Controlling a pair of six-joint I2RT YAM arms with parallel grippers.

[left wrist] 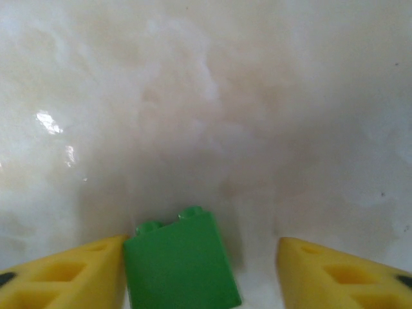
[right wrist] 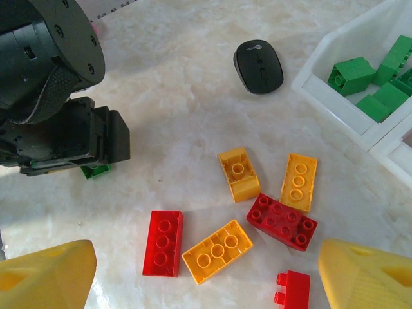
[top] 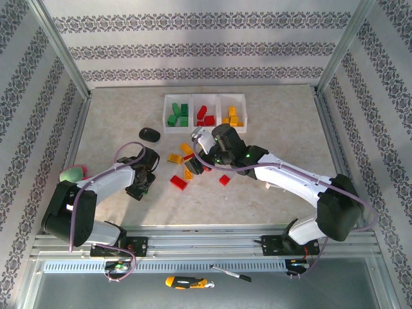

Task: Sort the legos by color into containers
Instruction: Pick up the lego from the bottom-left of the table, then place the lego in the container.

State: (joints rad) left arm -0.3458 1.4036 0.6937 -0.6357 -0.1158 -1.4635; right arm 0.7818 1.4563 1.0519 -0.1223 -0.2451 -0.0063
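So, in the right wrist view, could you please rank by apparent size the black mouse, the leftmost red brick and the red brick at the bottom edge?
1-2. leftmost red brick and black mouse: about alike; the mouse lies farther off, so unranked.
3. red brick at the bottom edge: clearly smallest.

Robot lab test cell: aluminium frame post (top: 62,48), patterned wallpaper panels (top: 193,48) as walls, marble-look tabletop (top: 283,129), left arm (top: 103,183) and right arm (top: 290,177) bolted to rail (top: 206,241), screwdriver (top: 187,282) below.

Bare table (top: 290,122) right of the tray (top: 192,96) lies open; loose bricks (right wrist: 217,251) (red and yellow) crowd the middle, with the mouse (top: 149,134) left of the tray.
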